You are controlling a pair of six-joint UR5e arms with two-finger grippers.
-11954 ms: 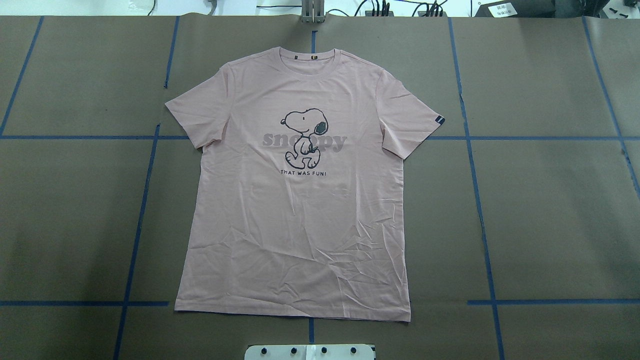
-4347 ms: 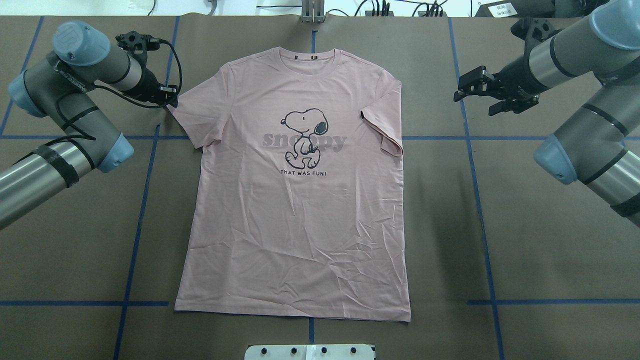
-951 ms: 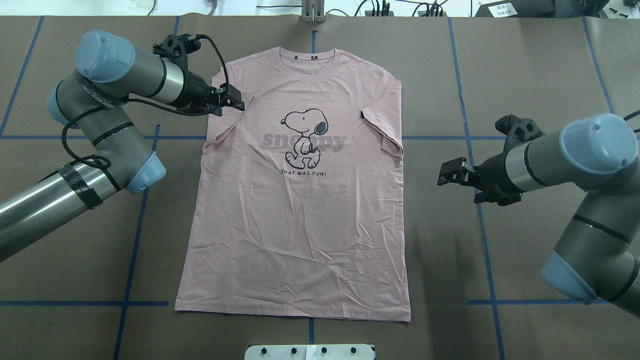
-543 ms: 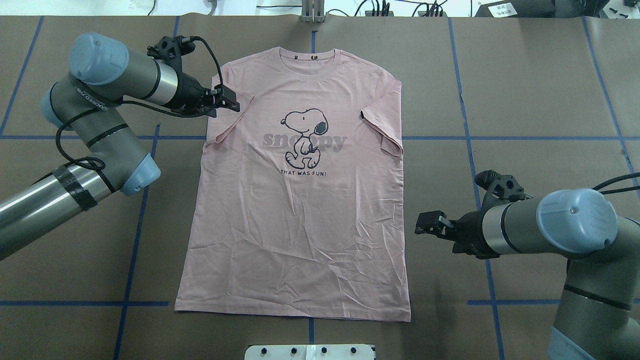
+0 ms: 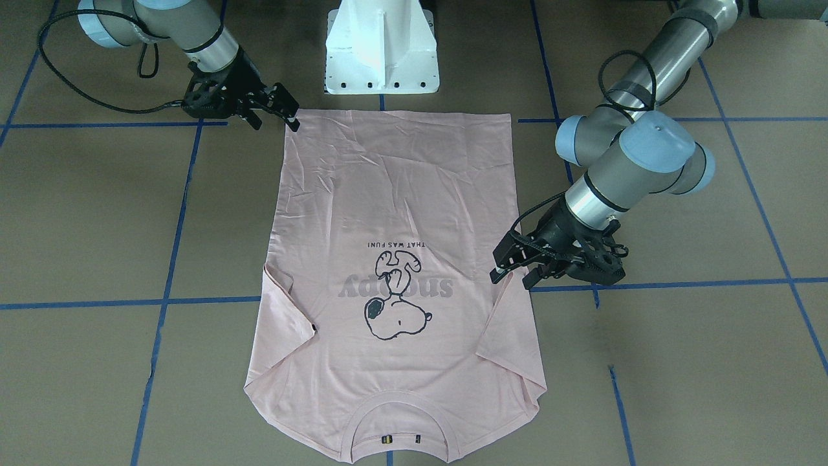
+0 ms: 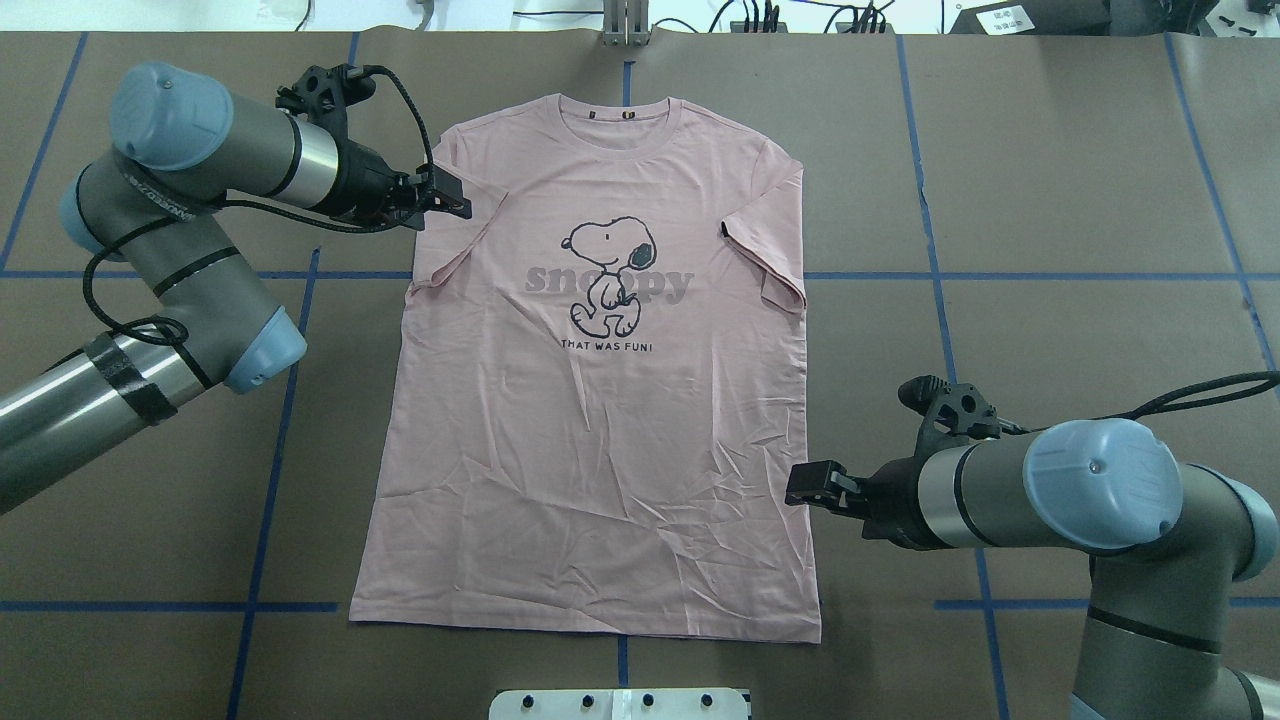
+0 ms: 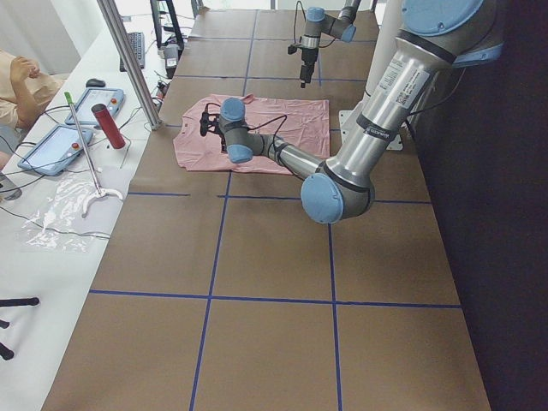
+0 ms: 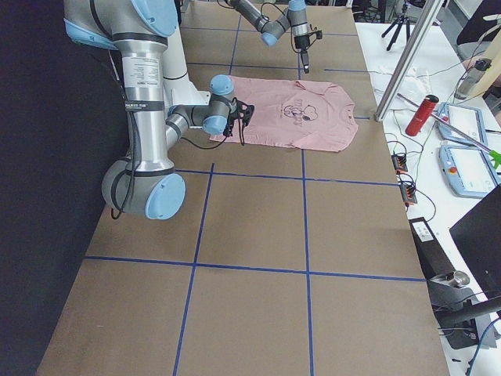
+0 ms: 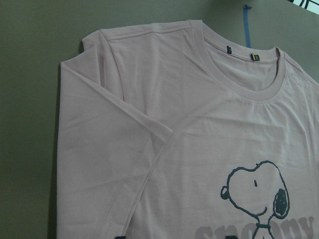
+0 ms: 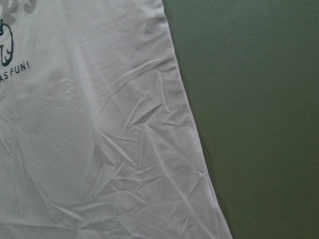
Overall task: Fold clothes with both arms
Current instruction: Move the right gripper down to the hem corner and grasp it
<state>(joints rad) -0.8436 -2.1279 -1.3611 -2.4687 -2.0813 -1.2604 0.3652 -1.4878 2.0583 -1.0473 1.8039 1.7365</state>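
The pale pink T-shirt (image 6: 600, 430) lies flat on the brown table with the dog print up, collar away from the robot. Both sleeves are folded in onto the body. It also shows in the front view (image 5: 394, 194), the left wrist view (image 9: 199, 124) and the right wrist view (image 10: 99, 124). My left gripper (image 6: 455, 198) is open and empty, just above the folded left sleeve; it also shows in the front view (image 5: 512, 270). My right gripper (image 6: 797, 487) is open and empty at the shirt's right side edge, near the hem corner; it also shows in the front view (image 5: 281, 113).
The white pedestal base (image 5: 381, 45) stands just behind the hem. Blue tape lines (image 6: 950, 330) cross the brown table cover. A side bench with tablets and a red bottle (image 7: 110, 126) runs beyond the collar end, behind a metal post (image 7: 128, 60).
My right gripper has swung from beside the right sleeve down along the shirt's right edge to near the hem. My left gripper has drawn back a little to the left above the folded sleeve.
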